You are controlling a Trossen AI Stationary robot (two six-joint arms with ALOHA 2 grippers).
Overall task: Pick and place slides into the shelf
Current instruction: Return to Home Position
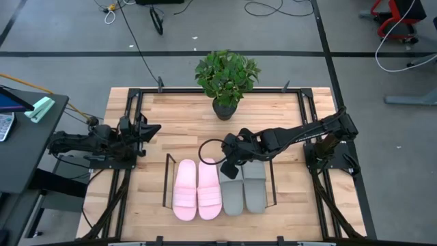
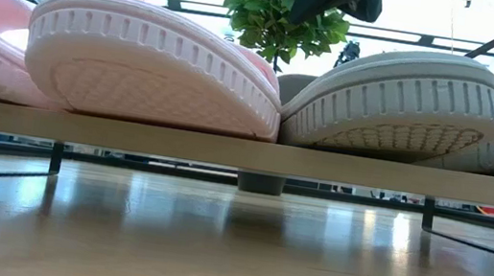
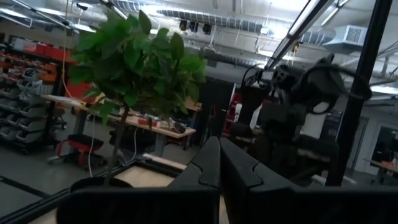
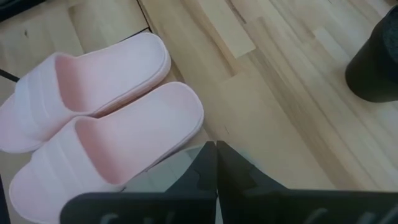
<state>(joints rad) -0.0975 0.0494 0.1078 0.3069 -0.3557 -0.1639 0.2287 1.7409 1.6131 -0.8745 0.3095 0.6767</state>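
- Pale wood planks make up the worktop [image 1: 184, 116], which is edged by a black rail frame [image 1: 308, 109].
- Grey floor lies all around it, crossed by dark lines and loose cables, and a dark side table [image 1: 31, 147] stands to the left.
- Beyond the worktop, the left wrist view shows a workshop with storage racks, benches and ceiling ducts.
- A leafy green plant in a dark pot [image 1: 227, 76] stands at the far middle of the worktop.
- The low black wire shelf [image 1: 166, 181] sits at the near middle and holds all four sandals side by side, pink toes pointing near and grey toes far.
- Two pale pink foam slide sandals [image 1: 186, 189] with broad single straps fill its left half, touching each other.
- Two grey foam slide sandals [image 1: 255, 188] of the same shape fill its right half.
- From the low view, their ridged, textured ends rest on the shelf's flat deck, a pink toe end just beside a grey heel [image 2: 397, 106].
- The right hand [image 1: 227, 164] hovers over the far end of the left grey sandal, clenched and empty.
- The left hand [image 1: 151, 128] waits at the worktop's left edge, also clenched on nothing.
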